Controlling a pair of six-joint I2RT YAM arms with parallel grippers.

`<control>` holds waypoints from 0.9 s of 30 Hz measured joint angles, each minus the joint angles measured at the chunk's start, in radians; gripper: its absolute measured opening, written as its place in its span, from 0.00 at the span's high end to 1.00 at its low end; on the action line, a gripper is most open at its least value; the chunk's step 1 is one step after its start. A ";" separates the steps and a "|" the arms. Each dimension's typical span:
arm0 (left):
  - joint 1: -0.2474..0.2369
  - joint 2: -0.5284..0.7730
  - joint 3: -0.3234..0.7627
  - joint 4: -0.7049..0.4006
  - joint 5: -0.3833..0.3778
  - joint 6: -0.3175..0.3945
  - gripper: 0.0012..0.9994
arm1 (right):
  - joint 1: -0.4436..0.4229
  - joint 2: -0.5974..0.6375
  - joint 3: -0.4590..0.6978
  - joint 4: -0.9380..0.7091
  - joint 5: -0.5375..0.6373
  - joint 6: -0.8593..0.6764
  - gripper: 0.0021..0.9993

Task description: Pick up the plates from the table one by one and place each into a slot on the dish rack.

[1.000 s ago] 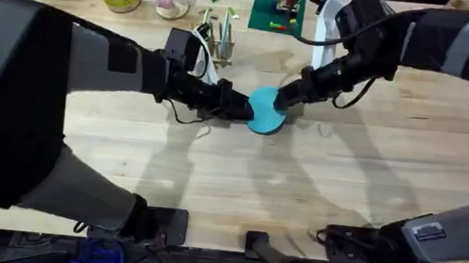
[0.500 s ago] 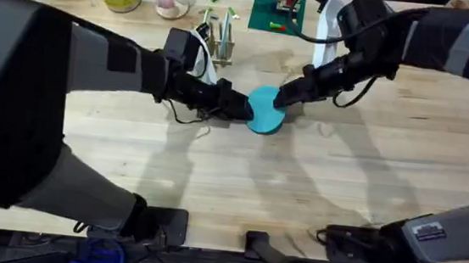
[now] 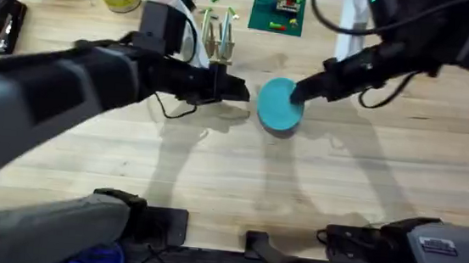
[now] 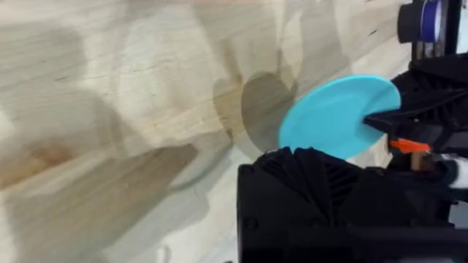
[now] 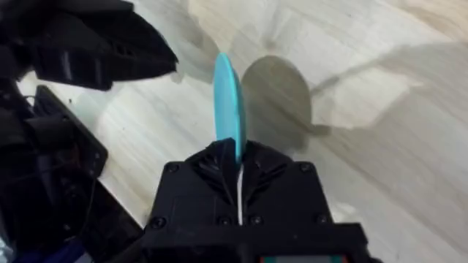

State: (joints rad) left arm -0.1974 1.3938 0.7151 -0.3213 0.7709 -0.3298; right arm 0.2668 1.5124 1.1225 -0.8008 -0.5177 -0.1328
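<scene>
Overhead — turquoise plate [image 3: 280,104], round, thin; plain

We cannot make out the left gripper's [image 3: 240,89] fingertips in the overhead view; they blur into one dark mass at centre frame. The left arm [image 3: 42,98] itself smears across the left half, its outline lost. The dish rack [image 3: 215,38] at upper centre is partly covered by that arm's wrist, but its dowels stay visible. In the right wrist view, the turquoise plate [image 5: 227,102] disappears at its near edge behind the right gripper [image 5: 238,157] body. In the left wrist view, black housing hides the plate's lower rim.
</scene>
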 joint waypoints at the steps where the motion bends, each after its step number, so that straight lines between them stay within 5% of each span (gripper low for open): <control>1: 0.000 -0.034 0.000 -0.020 -0.012 0.000 0.96 | -0.001 -0.021 0.010 -0.028 0.006 -0.001 0.97; 15: 0.000 -0.395 0.110 -0.487 -0.304 0.033 0.92 | -0.003 -0.143 0.334 -0.399 0.268 -0.007 0.97; 17: 0.000 -0.417 0.139 -0.536 -0.352 0.040 0.73 | -0.003 -0.143 0.372 -0.426 0.307 -0.009 0.97; 22: 0.000 -0.435 0.199 -0.627 -0.450 0.044 0.05 | -0.003 -0.143 0.437 -0.476 0.388 -0.010 0.97; 27: 0.000 -0.435 0.223 -0.671 -0.507 0.047 0.00 | -0.003 -0.143 0.461 -0.488 0.450 -0.009 0.97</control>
State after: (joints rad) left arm -0.1974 0.9592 0.9382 -0.9927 0.2638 -0.2832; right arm 0.2642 1.3697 1.5835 -1.2884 -0.0680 -0.1414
